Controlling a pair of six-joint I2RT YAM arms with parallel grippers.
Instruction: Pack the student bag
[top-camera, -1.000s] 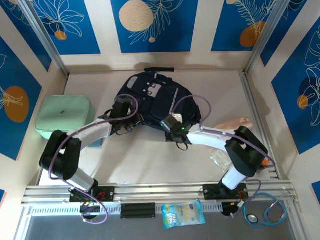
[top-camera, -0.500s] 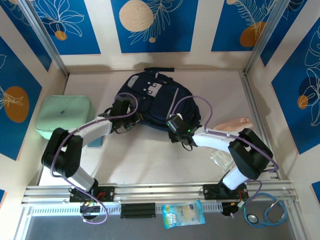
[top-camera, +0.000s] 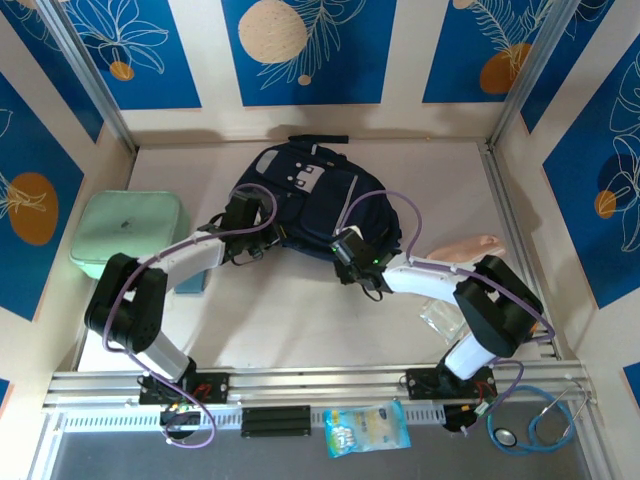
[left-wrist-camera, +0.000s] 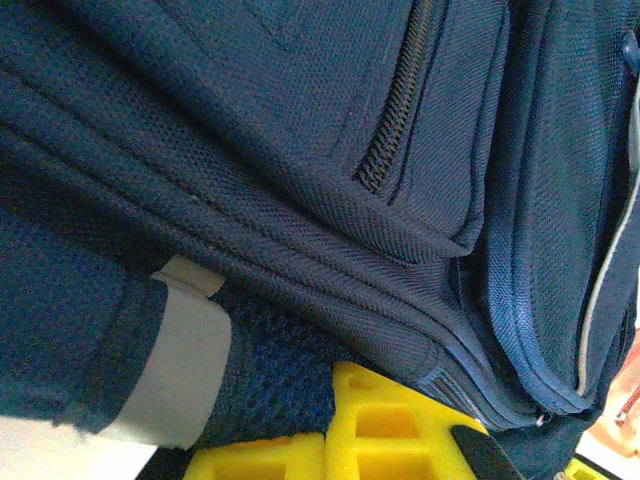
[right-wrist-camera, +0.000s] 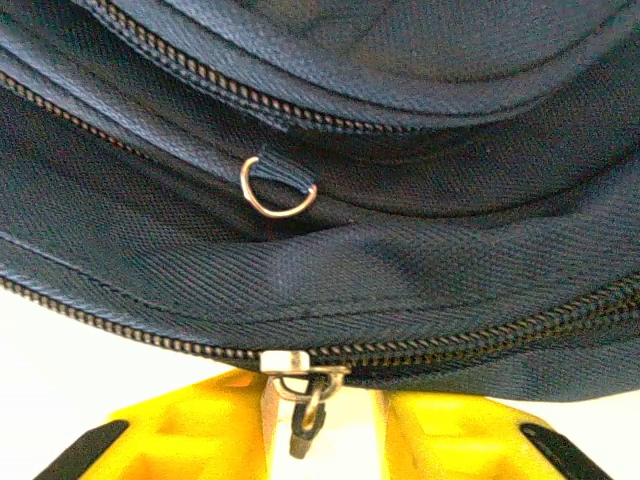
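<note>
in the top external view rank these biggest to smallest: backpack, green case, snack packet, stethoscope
1. student bag, clearly largest, even with the arms covering part of it
2. mint green case
3. snack packet and stethoscope: they look about alike, so these two are not ranked

The right tool (top-camera: 345, 243) has crept a little toward the far edge of the tabletop (top-camera: 300, 325). It now sits tighter against the near rim of the student bag (top-camera: 300, 190), where a second ago it hung slightly back from it. Its forearm has swung with it, and the elbow has dropped a touch toward the near right corner, so slightly more of the peach-coloured item (top-camera: 472, 245) by the right edge shows. The left tool (top-camera: 256, 208) has eased a little farther along the bag's left side, its upper arm leaning a shade more toward the far edge.
</note>
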